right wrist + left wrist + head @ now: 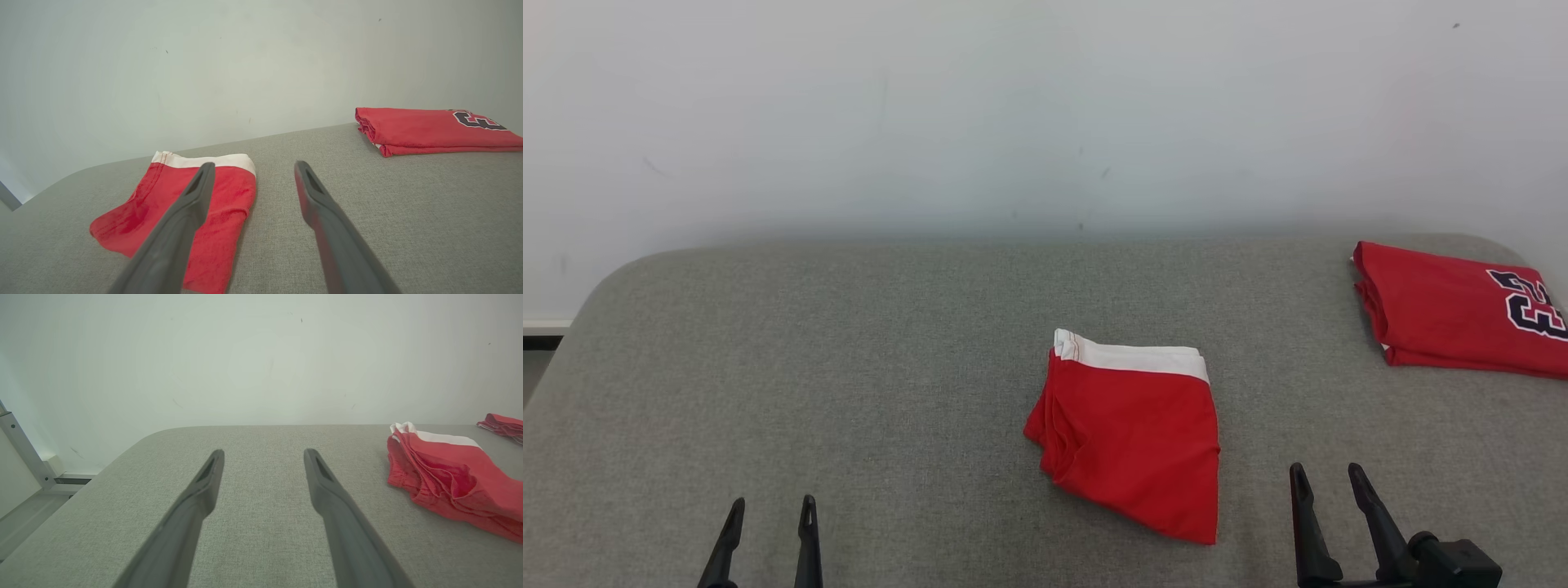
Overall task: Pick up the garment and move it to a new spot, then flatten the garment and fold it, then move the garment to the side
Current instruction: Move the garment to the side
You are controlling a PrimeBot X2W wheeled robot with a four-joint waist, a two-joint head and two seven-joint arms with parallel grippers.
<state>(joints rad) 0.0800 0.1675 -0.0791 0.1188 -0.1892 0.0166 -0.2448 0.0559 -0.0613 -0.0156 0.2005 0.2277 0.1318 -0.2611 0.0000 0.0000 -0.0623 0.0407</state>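
The garment [1131, 433] is seen folded at mid-worktop [849, 367], well apart from a lettered red bundle [1445, 310]; the left gripper [773, 501] and right gripper [1325, 468] are held apart, empty; the cloth is judged thin, light and limp, so every layer should be pinched at one folded edge.

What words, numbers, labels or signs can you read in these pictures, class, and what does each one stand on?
"23" (probably; it lies sideways and the head view's edge cuts it off): black, white-outlined digits on the folded red jersey at the far right.
None readable on the red garment with the white band in the middle.
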